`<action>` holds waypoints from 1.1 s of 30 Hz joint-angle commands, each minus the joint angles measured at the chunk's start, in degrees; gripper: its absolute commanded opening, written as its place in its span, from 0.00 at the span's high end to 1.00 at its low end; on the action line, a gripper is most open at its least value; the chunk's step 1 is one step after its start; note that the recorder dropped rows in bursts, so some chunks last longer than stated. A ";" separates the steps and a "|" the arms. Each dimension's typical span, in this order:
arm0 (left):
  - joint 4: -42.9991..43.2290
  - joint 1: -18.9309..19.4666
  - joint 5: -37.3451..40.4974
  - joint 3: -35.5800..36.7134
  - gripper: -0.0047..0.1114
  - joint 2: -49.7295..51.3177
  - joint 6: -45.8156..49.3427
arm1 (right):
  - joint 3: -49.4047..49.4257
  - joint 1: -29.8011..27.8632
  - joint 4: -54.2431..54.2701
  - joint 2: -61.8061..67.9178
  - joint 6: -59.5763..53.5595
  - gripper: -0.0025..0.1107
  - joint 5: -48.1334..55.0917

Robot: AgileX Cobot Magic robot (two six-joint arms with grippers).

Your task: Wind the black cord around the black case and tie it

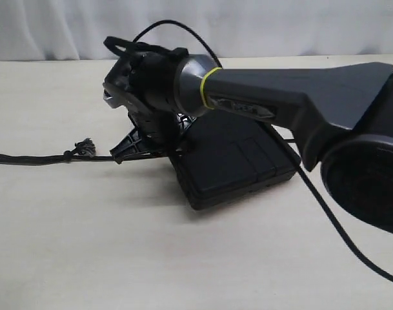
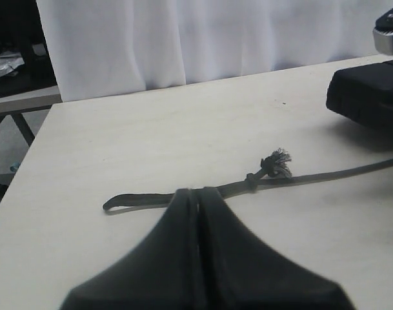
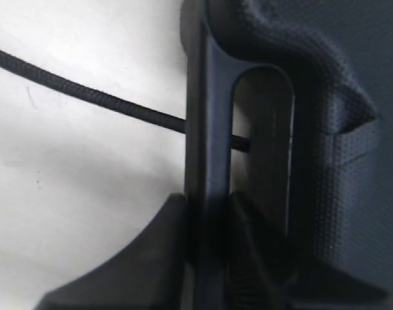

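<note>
The black case [image 1: 235, 161] lies mid-table, its handle end pointing left. My right gripper [image 1: 146, 139] reaches across from the right and is shut on the handle bar [image 3: 208, 129] beside the slot. The black cord [image 3: 86, 97] runs over the table and passes under the case. In the exterior view the cord [image 1: 28, 158] stretches left from the case to the frame edge, its frayed grey knot [image 1: 86, 146] sitting on it. My left gripper [image 2: 196, 194] is shut on nothing, well above the cord [image 2: 325, 174]. It is outside the exterior view.
The right arm [image 1: 293, 97] hangs over the case and hides its far side. An arm cable [image 1: 344, 236] trails across the table at the right. The table's left edge [image 2: 28, 148] drops off near a white curtain [image 2: 183, 39].
</note>
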 commanded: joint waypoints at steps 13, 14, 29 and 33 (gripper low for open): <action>0.11 -0.07 -0.67 0.17 0.96 -0.21 -0.20 | -0.19 -15.96 32.90 -18.04 -20.36 0.94 6.08; 0.11 -0.07 -0.67 0.17 0.96 -0.21 -0.20 | -0.19 -17.24 35.37 -18.57 -21.74 0.94 6.36; 0.11 -0.07 -0.67 0.17 0.96 -0.21 -0.20 | 10.50 -26.73 53.72 -20.62 -32.44 0.94 1.50; 0.11 -0.07 -0.67 0.17 0.96 -0.21 -0.20 | 13.30 -26.55 49.97 -20.62 -35.79 0.94 -1.68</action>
